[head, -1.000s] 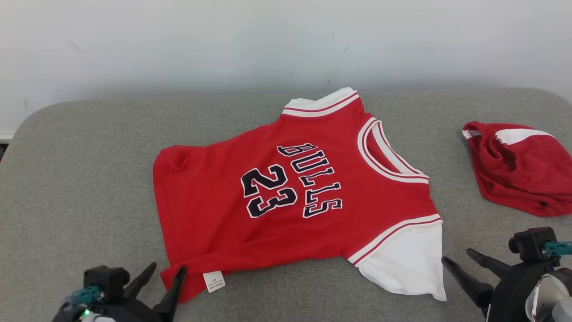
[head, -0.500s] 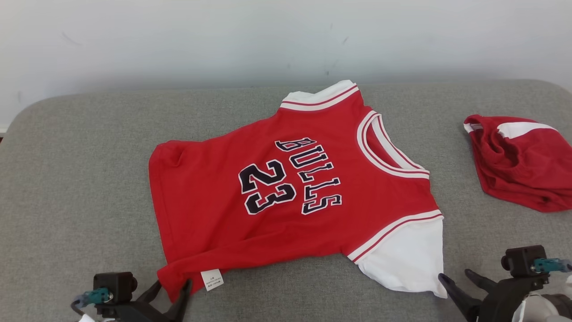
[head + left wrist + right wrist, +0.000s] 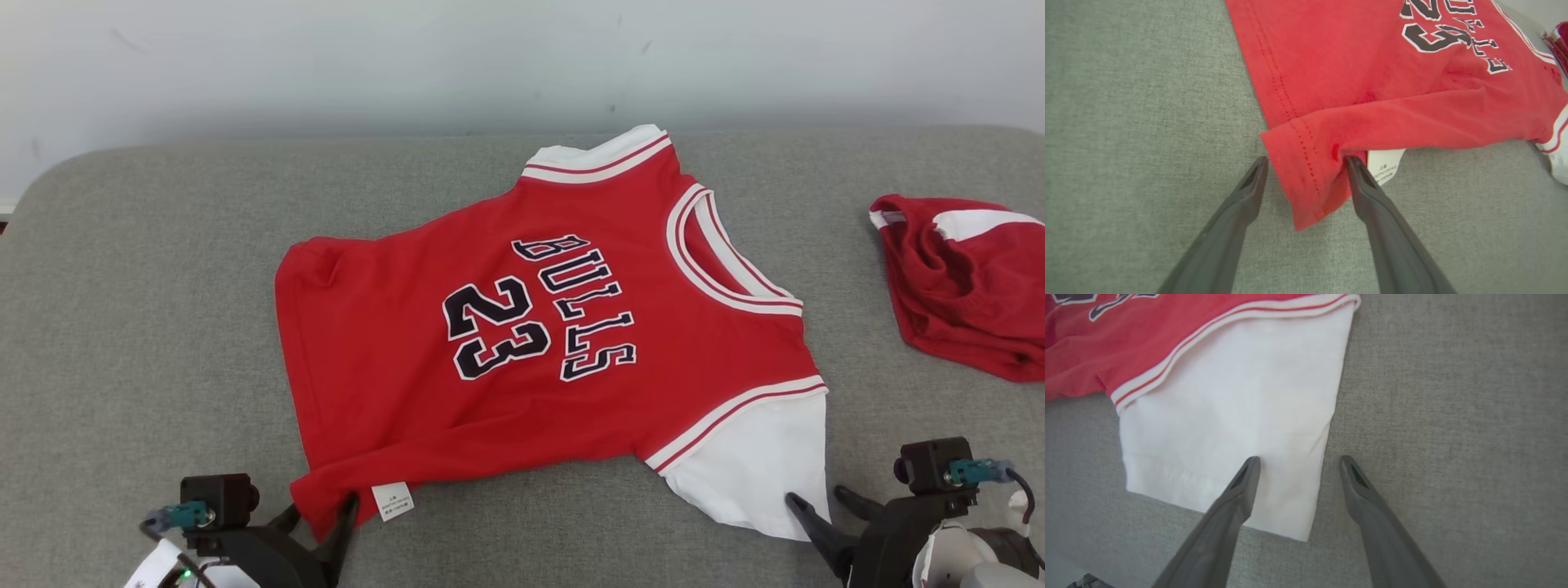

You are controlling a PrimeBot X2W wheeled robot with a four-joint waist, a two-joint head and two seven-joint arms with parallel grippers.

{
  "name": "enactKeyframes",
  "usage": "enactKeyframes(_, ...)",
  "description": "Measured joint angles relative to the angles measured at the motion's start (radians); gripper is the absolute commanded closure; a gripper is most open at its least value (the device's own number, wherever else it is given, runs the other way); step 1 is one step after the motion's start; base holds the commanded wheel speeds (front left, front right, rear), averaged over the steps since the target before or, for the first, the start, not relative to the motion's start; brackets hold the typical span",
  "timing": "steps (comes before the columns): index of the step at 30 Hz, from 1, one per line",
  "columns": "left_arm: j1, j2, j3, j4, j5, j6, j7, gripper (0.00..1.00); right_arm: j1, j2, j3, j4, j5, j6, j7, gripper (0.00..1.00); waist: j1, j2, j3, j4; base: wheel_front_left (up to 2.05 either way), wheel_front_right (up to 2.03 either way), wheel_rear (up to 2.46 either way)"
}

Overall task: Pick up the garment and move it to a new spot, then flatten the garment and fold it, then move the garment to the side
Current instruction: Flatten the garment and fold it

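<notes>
The garment (image 3: 522,327) is a red jersey printed "BULLS 23", with white sleeves, spread out on a grey cushioned surface (image 3: 147,286). My left gripper (image 3: 322,510) is open at its near-left hem corner. In the left wrist view the red corner (image 3: 1306,192) lies between the fingers of the left gripper (image 3: 1306,160), next to a white label (image 3: 1386,165). My right gripper (image 3: 816,496) is open at the near white sleeve (image 3: 759,465). In the right wrist view the right gripper (image 3: 1299,458) straddles the edge of the white sleeve (image 3: 1229,396), with one finger over the cloth and one over the cushion.
A second red-and-white garment (image 3: 963,286) lies crumpled at the right edge of the surface. A white wall (image 3: 490,65) stands behind the cushion's rounded far edge. Bare grey cushion stretches left of the jersey.
The head view has shifted a little. Both grippers, still open, have closed in on the jersey: the left now straddles the hem corner, and the right has one finger over the white sleeve.
</notes>
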Motion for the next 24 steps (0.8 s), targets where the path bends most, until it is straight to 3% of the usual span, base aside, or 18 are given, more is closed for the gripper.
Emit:
enactKeyframes(4,-0.01,-0.015,0.008,0.022,-0.01,0.0,0.015,0.0,-0.014,0.006,0.005,0.013,-0.015,-0.004,0.016,0.0,-0.0001,0.0,0.009,0.006,0.0,0.0,0.0)
enactKeyframes(5,-0.018,-0.019,0.004,0.026,-0.012,0.0,0.02,0.0,-0.022,0.008,0.008,0.018,-0.02,-0.004,0.022,0.22,-0.0001,-0.0001,0.01,0.007,0.0,0.0,0.0)
enactKeyframes(6,-0.023,-0.025,0.006,0.027,-0.013,0.0,0.02,0.48,-0.026,0.009,0.009,0.022,-0.023,-0.004,0.026,1.0,-0.0001,-0.0001,0.011,0.008,0.0,0.0,0.0)
enactKeyframes(7,-0.024,-0.03,0.009,0.03,-0.013,0.0,0.018,0.8,-0.028,0.012,0.01,0.024,-0.025,-0.004,0.026,1.0,-0.0001,-0.0001,0.012,0.008,0.0,0.0,0.0)
enactKeyframes(8,-0.024,-0.032,0.009,0.031,-0.01,0.0,0.017,1.0,-0.028,0.014,0.009,0.026,-0.026,-0.005,0.026,1.0,0.0,-0.0001,0.013,0.008,0.0,0.0,0.0)
enactKeyframes(19,-0.012,-0.011,0.04,-0.03,0.05,0.0,-0.021,1.0,-0.042,0.017,-0.021,0.035,-0.019,-0.005,0.032,1.0,0.0,0.0,0.007,0.008,0.0,0.0,0.0)
enactKeyframes(24,0.018,0.007,0.055,-0.077,0.063,0.0,-0.025,1.0,-0.043,-0.028,-0.071,0.023,-0.006,-0.005,0.006,1.0,0.0,0.0,0.0,0.008,0.0,0.0,0.0)
